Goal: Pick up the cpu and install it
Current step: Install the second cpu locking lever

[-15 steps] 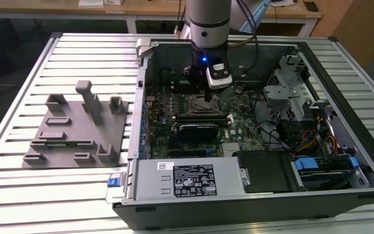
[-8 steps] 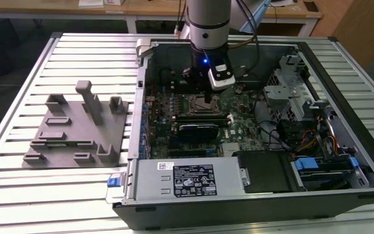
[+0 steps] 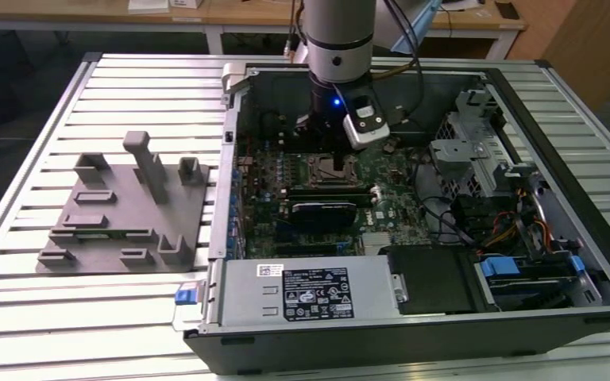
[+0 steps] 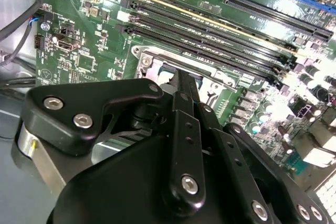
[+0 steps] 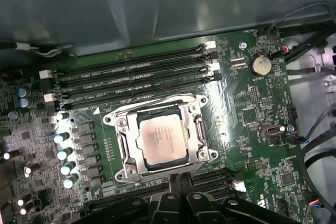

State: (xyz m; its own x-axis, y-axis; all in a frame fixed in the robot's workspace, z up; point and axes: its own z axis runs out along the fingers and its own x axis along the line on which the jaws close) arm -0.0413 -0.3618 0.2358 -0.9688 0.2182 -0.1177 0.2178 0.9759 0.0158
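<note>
I see the cpu lying flat inside the socket frame, the gripper just above it, jaws pressed together and empty. If the chip sits skewed, pressing risks bending socket pins.

Even overhead room light in the exterior view; the case interior sits in shade. In both wrist views glare whitens the motherboard, and the cpu lid shines pale
</note>
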